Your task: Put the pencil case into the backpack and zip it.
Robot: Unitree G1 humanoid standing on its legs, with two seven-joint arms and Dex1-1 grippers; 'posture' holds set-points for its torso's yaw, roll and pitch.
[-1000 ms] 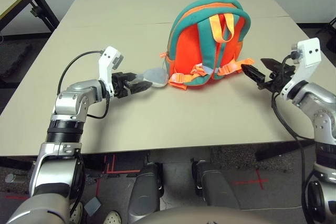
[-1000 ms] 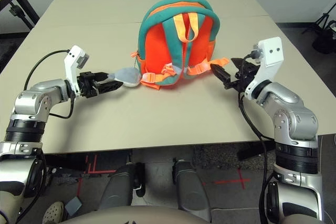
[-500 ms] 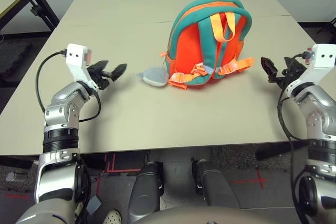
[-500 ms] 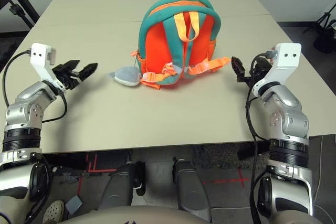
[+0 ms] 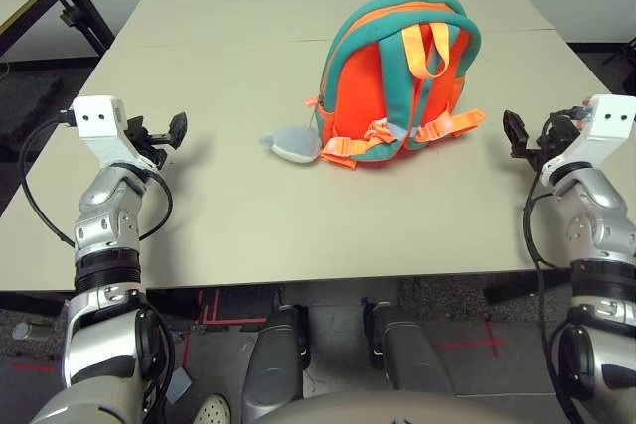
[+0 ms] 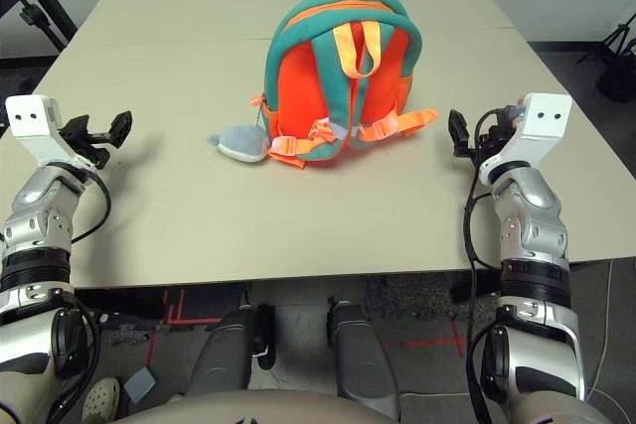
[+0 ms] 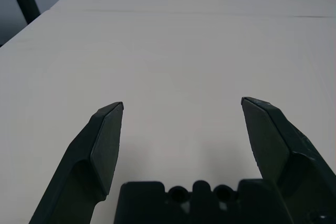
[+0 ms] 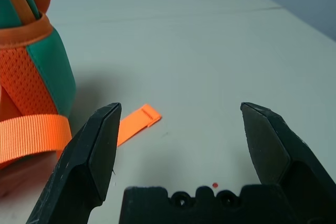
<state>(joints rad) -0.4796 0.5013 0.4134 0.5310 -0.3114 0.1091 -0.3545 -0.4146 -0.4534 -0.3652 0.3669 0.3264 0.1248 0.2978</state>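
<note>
You are looking down over a pale beige desk (image 5: 248, 215) from the robot's head. In the middle of it the backpack (image 5: 397, 81) stands upright, bright orange with teal edging, its strap side turned toward you. Its orange webbing straps (image 5: 452, 126) trail onto the desk at its base, one strap end reaching out toward your right side. A grey-white plush ball (image 5: 293, 143) lies on the desk just beside the backpack's lower left corner, touching it or nearly so.

Your left claw (image 5: 171, 132) hangs above the desk's left part, well apart from the backpack, its two black fingers (image 7: 105, 140) spread wide with nothing but bare desk between them. Your right claw (image 5: 517, 133) sits at the right, near the loose strap end but not touching it; its fingers (image 8: 100, 150) are also spread wide and pinch nothing.

The seam where two desk panels meet runs across behind the backpack. A dark metal frame (image 5: 65, 7) stands at the far left, beyond the desk.
</note>
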